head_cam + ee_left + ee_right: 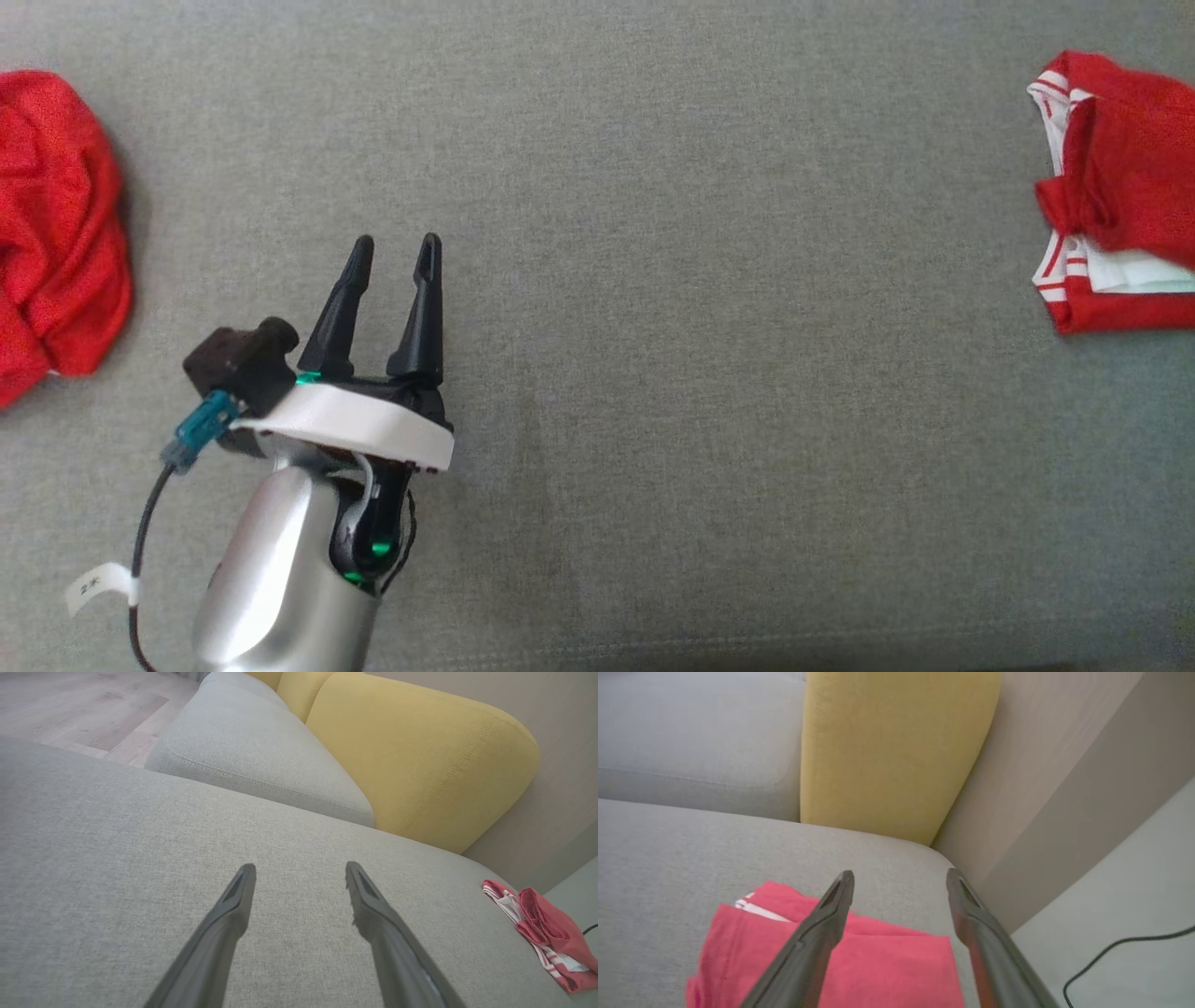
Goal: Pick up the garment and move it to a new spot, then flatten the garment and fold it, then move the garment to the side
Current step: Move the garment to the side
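Observation:
The garment (1130, 159) is red with white striped trim and lies folded on the grey sofa seat at the far right edge of the head view. It also shows small at the right in the left wrist view (546, 924). My right gripper (901, 873) hovers just above the garment (887, 966), its jaws open with nothing between them. My left gripper (398, 241) stands open over bare seat fabric at the lower left, far from the garment, and is seen spread with nothing held in its own view (300, 867).
A second, crumpled red cloth (56, 233) lies at the seat's far left edge. Yellow back cushions (420, 760) and a grey cushion (252, 751) stand behind the seat. Beyond the seat's right end are a pale floor and a black cable (1120, 947).

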